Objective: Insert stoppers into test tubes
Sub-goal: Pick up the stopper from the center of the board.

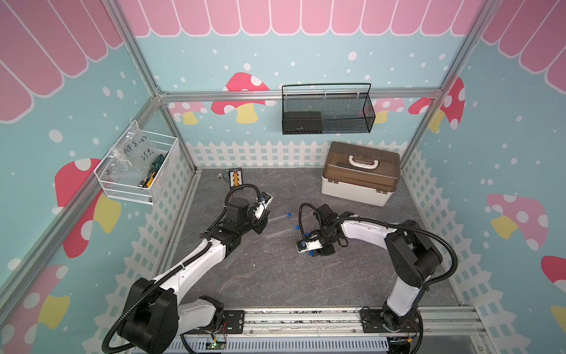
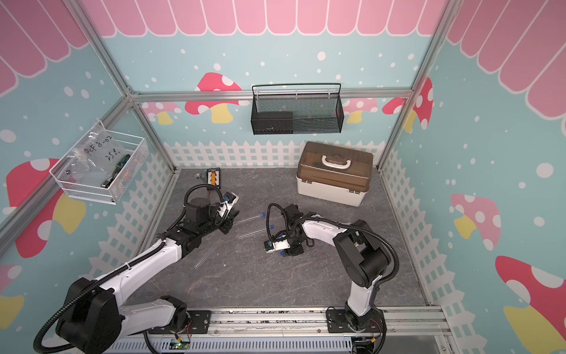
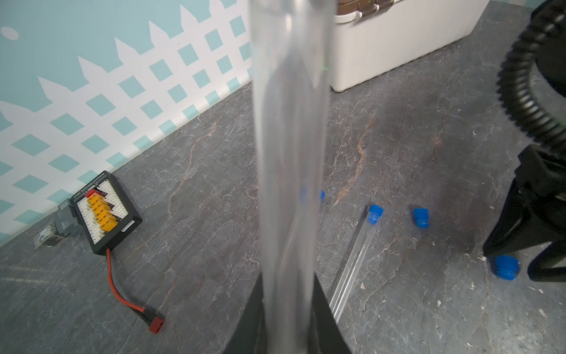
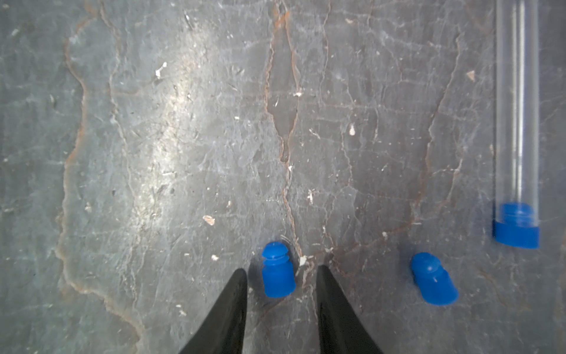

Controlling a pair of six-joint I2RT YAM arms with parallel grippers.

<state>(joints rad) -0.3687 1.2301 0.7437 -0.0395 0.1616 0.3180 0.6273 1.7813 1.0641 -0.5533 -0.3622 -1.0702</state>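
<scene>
The walls [image 1: 291,55] were painted light blue, with pink scallops on top, red mushrooms [image 1: 242,81] and a white fence [image 1: 260,153] low down. The tabletop [image 1: 291,282] was made grey like stone. A black mesh basket [image 1: 337,107] was hung on the back wall, a white wire basket [image 1: 167,167] on the side wall. A cream box [image 1: 352,191] with a brown lid [image 1: 343,171] was placed in the far corner.

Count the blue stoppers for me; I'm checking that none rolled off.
4 stoppers: one and another plugged into lying test tubes, one loose, one inside the open right gripper. More could be hidden.
</scene>
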